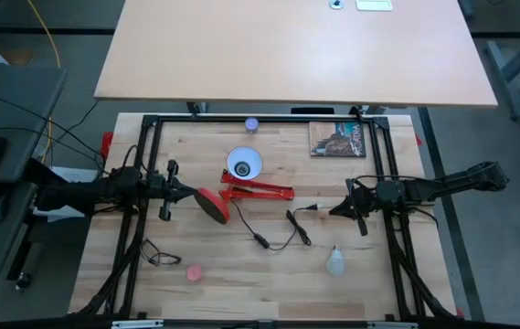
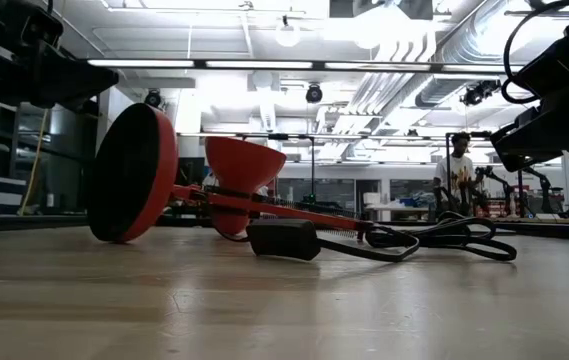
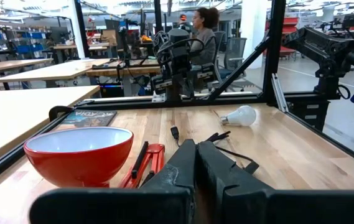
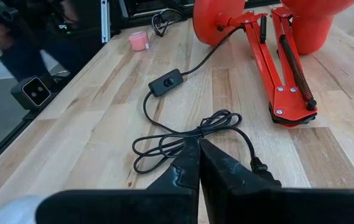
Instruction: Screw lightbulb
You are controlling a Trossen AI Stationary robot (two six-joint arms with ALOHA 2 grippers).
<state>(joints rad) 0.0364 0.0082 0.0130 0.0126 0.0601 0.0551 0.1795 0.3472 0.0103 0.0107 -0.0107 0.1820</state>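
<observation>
1. High view: both arms reach in level over the wooden table [image 1: 269, 279] from its two side edges. The left gripper [image 1: 189, 192] hangs just beside the red lamp's round base [image 1: 212, 206]; the right gripper [image 1: 337, 209] sits over the right-middle of the table, near the plug end of the black cord [image 1: 278, 233]. The lamp [image 1: 258, 191] lies on its side mid-table, its shade [image 1: 243, 164] open upward with a white inside. The lightbulb [image 1: 335, 262] lies alone toward the near right corner, apart from both grippers. A small lavender round thing [image 1: 251, 123] and a book [image 1: 338, 139] lie along the far edge; a pink thing [image 1: 193, 271] lies near the near left corner.

2. Low view: the lamp's base [image 2: 134, 186] stands on edge, the inline switch [image 2: 284, 239] and coiled cord in front. The bulb is not seen here. A person [image 2: 456, 172] stands far behind.

3. Left wrist view: the left fingers [image 3: 183, 168] are pressed together, holding nothing. Beyond them are the shade's red bowl [image 3: 79, 155], holding nothing visible, and the lightbulb [image 3: 239, 116] on its side. A seated person [image 3: 204, 34] shows beyond the table.

4. Right wrist view: the right fingers [image 4: 186, 169] are likewise closed and hold nothing, over the cord coil [image 4: 189, 140].
</observation>
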